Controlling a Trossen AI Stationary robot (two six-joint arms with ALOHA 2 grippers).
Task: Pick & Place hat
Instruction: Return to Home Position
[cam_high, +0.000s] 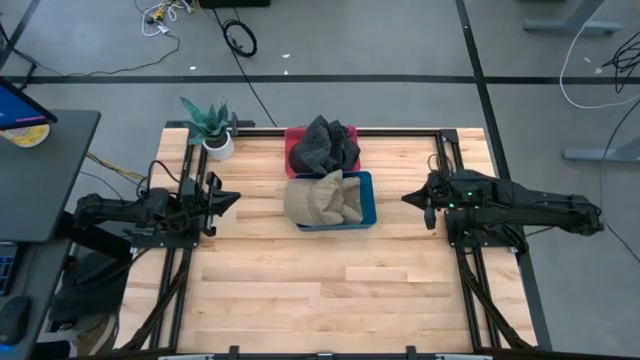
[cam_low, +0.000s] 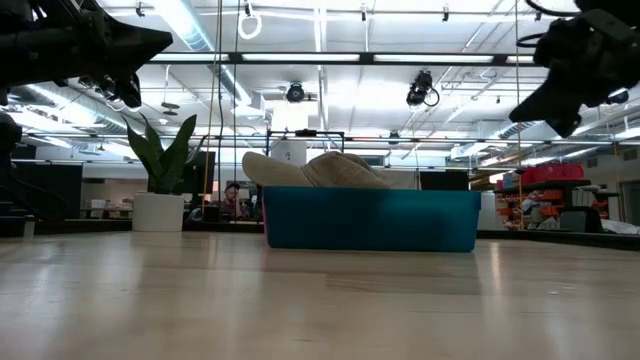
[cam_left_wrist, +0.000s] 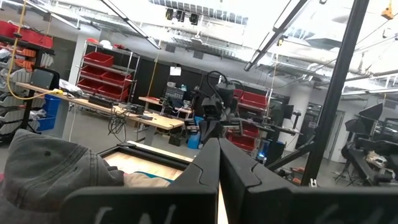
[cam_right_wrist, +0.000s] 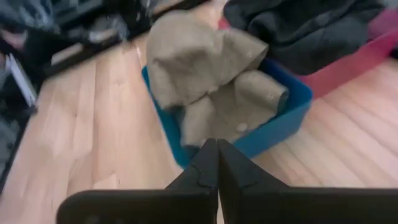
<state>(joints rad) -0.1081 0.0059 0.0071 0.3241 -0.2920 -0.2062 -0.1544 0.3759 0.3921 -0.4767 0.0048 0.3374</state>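
Note:
A tan hat (cam_high: 322, 198) lies in the blue bin (cam_high: 366, 203) at the table's middle, its brim hanging over the bin's left wall; the low view shows the hat (cam_low: 315, 170) rising above the bin (cam_low: 370, 220). Dark grey hats (cam_high: 323, 145) are piled in the red bin (cam_high: 292, 140) behind it. My left gripper (cam_high: 236, 198) hovers shut left of the blue bin, raised off the table. My right gripper (cam_high: 405, 198) hovers shut to the bin's right; its wrist view shows the tan hat (cam_right_wrist: 208, 74) ahead of the shut fingers (cam_right_wrist: 214, 163).
A potted plant (cam_high: 210, 128) stands at the table's far left corner. A dark side table (cam_high: 40, 170) with a screen sits left of the workspace. Bare wood (cam_high: 330, 290) spreads across the near half. Cables lie on the floor beyond.

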